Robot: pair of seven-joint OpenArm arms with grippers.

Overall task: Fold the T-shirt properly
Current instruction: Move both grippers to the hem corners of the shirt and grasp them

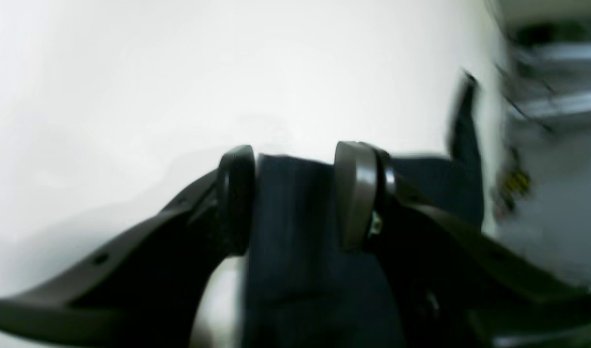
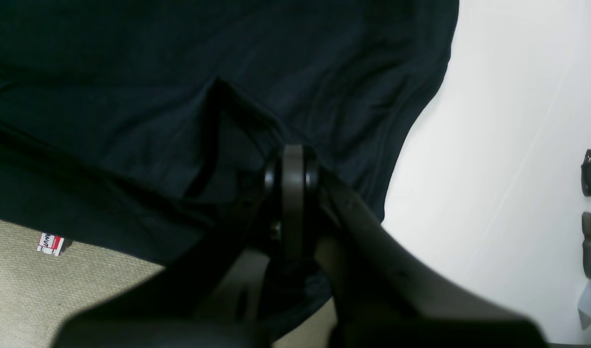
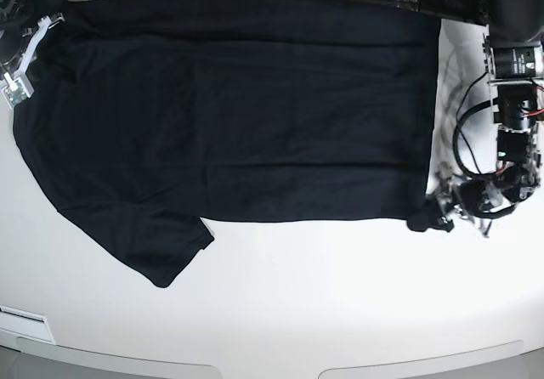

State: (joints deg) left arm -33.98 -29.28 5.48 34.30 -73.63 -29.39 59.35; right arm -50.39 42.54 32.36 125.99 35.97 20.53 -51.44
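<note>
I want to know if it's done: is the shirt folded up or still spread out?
Mostly spread out: the T-shirt lies wide across the table.

The soft, plain black fabric T-shirt [image 3: 229,107] is matte and unpatterned, reading a deep navy-black up close in both wrist views; the smooth tabletop [image 3: 297,294] is plain white; the left gripper [image 1: 295,198] has black arms and a dark grey pad; the right gripper [image 2: 293,193] is black with a grey pad; a speckled beige floor [image 2: 24,290] carries a small white-and-red label [image 2: 50,243].
</note>
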